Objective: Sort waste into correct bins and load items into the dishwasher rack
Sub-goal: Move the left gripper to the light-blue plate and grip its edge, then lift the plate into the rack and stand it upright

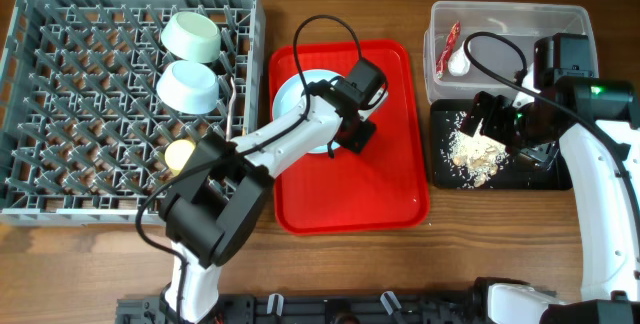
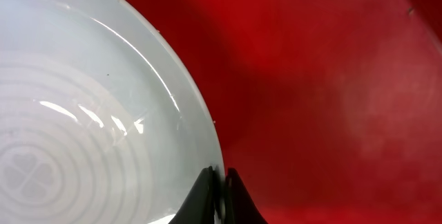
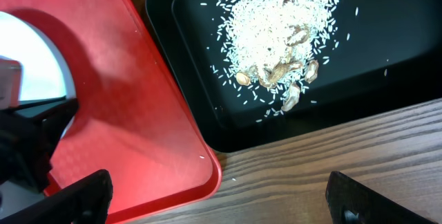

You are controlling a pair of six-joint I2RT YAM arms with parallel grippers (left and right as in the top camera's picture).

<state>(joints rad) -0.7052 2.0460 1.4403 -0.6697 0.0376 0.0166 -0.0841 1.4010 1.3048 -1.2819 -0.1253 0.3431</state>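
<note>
Red serving tray (image 2: 331,79) fills the left wrist view. The left gripper (image 2: 221,186) pinches the rim of the pale blue-white plate (image 2: 90,113), with one fingertip on each side of the edge. The plate's face spreads away to the left of these jaws, over the tray.

The right gripper (image 3: 217,182) hangs with its jaws spread wide, holding nothing. Ahead of them lies the black tray (image 3: 387,65), with the rice-like crumbs (image 3: 276,30) heaped inside. The red tray's corner sits between the two fingers.

Beyond the right jaws, the clear tub (image 1: 520,19) holds the red-and-white wrapper (image 1: 452,39) and the white scrap (image 1: 460,62). Well apart from both grippers, the grey rack (image 1: 60,114) carries two mint bowls (image 1: 192,36) and the yellow cup (image 1: 180,154).
</note>
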